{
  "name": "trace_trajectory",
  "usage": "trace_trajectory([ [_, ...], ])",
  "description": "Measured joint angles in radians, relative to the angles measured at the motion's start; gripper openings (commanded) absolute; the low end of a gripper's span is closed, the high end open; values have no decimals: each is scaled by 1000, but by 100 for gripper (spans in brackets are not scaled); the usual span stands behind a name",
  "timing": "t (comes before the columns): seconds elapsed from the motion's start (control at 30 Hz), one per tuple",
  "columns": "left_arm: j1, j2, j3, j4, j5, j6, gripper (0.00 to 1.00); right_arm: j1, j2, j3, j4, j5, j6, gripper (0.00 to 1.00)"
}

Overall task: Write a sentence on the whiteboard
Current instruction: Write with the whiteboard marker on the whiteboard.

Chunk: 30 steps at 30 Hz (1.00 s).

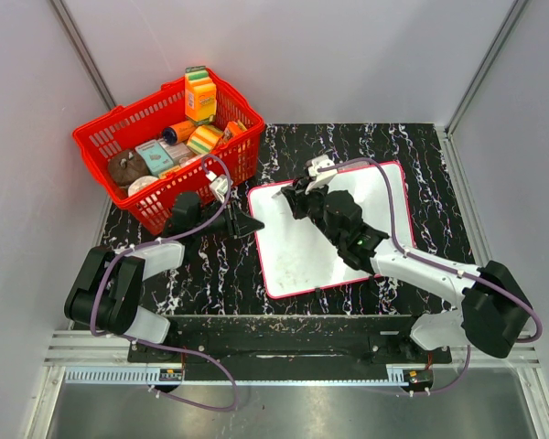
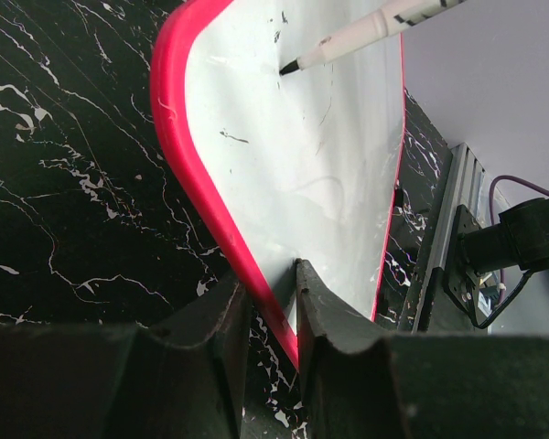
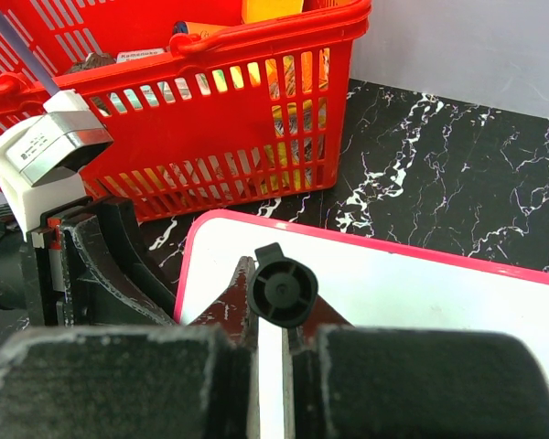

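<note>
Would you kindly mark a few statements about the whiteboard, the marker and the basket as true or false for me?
1. The left tool clamps the red edge of the whiteboard. True.
2. The right tool is open and empty. False: it is shut on a marker.
3. The whiteboard carries only a few small marks, no full sentence. True.
4. The basket is empty. False: it holds an orange carton and other goods.
5. The whiteboard lies inside the basket. False: it lies flat on the table, beside the basket.
</note>
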Motion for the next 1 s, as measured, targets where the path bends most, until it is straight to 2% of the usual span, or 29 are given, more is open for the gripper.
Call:
trace_trajectory([
  [1.0,0,3,0,-3,-1,0,0,5,-74,-113,7,-2,48,0],
])
